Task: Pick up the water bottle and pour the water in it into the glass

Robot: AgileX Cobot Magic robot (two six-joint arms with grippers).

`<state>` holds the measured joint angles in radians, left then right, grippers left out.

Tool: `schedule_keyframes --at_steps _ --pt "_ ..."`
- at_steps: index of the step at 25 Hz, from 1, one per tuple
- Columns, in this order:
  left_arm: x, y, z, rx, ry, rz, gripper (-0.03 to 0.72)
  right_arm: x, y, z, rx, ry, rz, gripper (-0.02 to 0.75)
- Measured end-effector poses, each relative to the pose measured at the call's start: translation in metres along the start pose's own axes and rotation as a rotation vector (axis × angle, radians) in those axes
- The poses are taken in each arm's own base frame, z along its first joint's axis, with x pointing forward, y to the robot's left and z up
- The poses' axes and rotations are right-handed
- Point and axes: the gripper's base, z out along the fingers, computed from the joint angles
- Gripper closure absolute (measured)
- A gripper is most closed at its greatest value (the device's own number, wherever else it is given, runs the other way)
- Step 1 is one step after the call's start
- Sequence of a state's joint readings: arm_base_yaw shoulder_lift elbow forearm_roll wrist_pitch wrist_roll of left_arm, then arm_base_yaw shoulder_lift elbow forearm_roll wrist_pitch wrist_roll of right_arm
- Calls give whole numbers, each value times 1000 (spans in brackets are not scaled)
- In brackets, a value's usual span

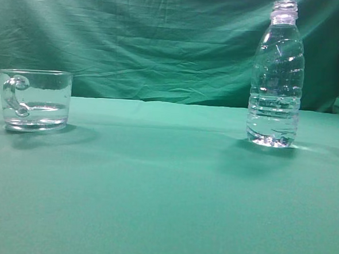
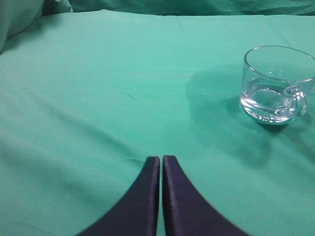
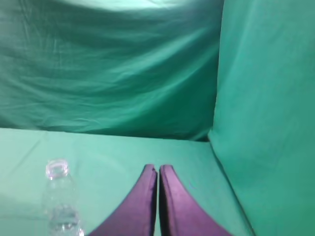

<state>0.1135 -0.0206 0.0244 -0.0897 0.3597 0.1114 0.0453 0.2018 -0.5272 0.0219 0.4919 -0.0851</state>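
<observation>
Left gripper (image 2: 161,158) pressed closed on nothing, hovering over green cloth (image 2: 98,98), glass (image 2: 275,86) ahead and to its right. Right gripper (image 3: 158,167) likewise closed and empty, water bottle (image 3: 61,201) low on its left. Bottle upright and capless at exterior right (water (image 1: 271,124) filling only the lower part), glass (image 1: 36,100) well apart at left, handle facing the camera.

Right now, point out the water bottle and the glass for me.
water bottle (image 1: 276,81), exterior view, on the ribbed body.
glass (image 2: 275,78), left wrist view, on the clear side wall.
</observation>
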Motion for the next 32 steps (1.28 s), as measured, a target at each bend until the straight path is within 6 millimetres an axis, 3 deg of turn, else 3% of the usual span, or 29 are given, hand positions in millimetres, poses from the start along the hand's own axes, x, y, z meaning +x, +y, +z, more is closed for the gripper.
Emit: schedule_keyframes --at_steps 8,15,22,32 --pt "0 0 0 0 0 0 688 90 6 4 -8 116 46 738" --pt "0 0 0 0 0 0 688 134 11 14 -65 243 55 738" --pt "0 0 0 0 0 0 688 162 16 20 -108 287 52 738" --pt "0 0 0 0 0 0 688 160 16 22 -111 251 74 738"
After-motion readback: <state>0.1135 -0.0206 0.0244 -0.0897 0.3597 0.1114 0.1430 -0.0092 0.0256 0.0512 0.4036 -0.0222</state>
